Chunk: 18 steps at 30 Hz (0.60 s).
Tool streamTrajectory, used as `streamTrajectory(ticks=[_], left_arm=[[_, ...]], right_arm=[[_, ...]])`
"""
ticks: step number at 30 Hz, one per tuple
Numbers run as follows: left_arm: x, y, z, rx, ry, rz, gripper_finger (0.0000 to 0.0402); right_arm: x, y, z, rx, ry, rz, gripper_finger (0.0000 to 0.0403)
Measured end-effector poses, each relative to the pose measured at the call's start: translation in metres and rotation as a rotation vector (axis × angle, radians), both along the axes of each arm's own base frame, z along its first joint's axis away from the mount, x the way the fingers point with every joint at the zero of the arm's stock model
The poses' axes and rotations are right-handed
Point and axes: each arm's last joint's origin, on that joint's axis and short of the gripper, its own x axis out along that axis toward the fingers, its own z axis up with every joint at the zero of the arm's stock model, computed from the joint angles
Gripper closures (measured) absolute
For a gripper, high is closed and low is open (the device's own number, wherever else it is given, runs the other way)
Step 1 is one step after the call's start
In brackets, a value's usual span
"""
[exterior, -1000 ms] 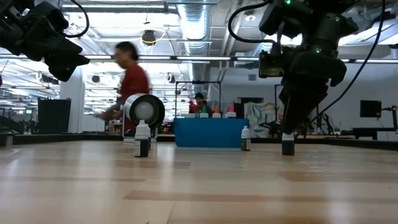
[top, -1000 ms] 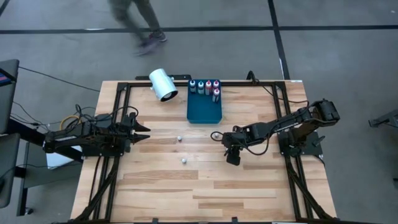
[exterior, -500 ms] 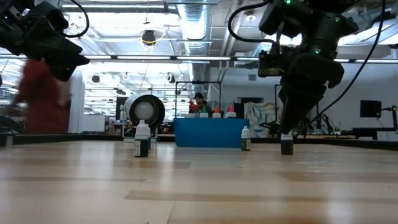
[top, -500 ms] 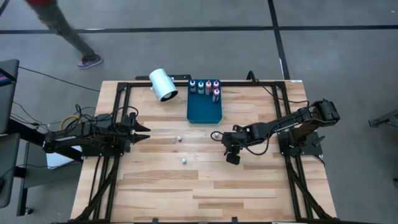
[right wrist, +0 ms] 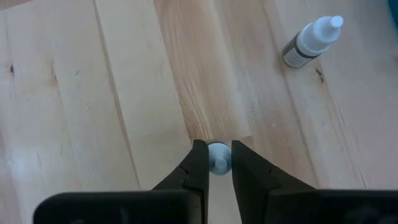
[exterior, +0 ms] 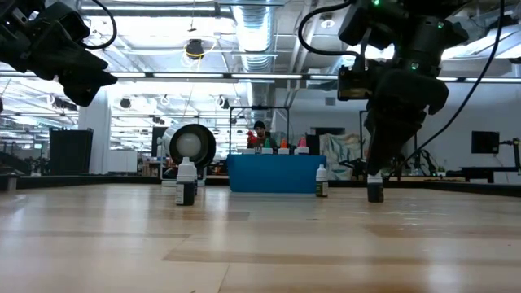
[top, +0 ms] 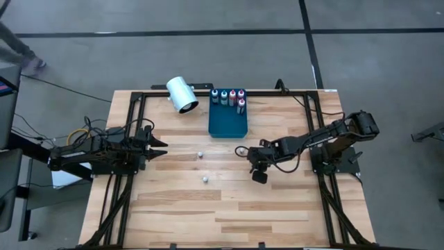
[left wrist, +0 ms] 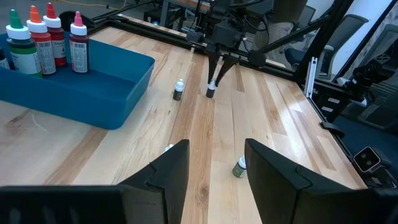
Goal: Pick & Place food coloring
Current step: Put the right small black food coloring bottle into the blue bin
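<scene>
On the table [top: 277, 208], largest first, a white cylinder [top: 182, 94] lies on its side at the far edge beside a blue tray [top: 228, 123], whose far end holds a row of colour-topped food coloring bottles [top: 228, 96]. The left gripper [top: 156, 146] waits, fingers spread, over the left part of the table. The right gripper [exterior: 375, 181] points straight down near the middle, its fingers [right wrist: 198, 163] set on either side of a tiny white-capped bottle [right wrist: 218, 156] that stands on the wood; whether they already squeeze it I cannot tell. Three more small bottles [top: 206, 179] stand loose, well apart from the tray.

To do this grasp well, I judge the fingers should close on the dark body below the cap, centred, since so small an upright bottle would tip if one finger touched first. Then lift straight up before swinging toward the tray.
</scene>
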Motion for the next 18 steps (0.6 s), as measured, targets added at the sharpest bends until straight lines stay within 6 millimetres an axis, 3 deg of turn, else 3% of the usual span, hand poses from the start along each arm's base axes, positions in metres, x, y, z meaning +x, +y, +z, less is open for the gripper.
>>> streamTrajectory(ticks=[10,18], left_arm=[[0.0,0.0,0.0,0.0,0.0,0.0,0.0256],[0.0,0.0,0.0,0.002,0.0,0.0,0.0256]], right_arm=[[0.009,-0.015,0.011,0.027,-0.021,-0.046,0.0361],[0.016,-0.024,0.033,0.038,0.014,-0.027,0.0362]])
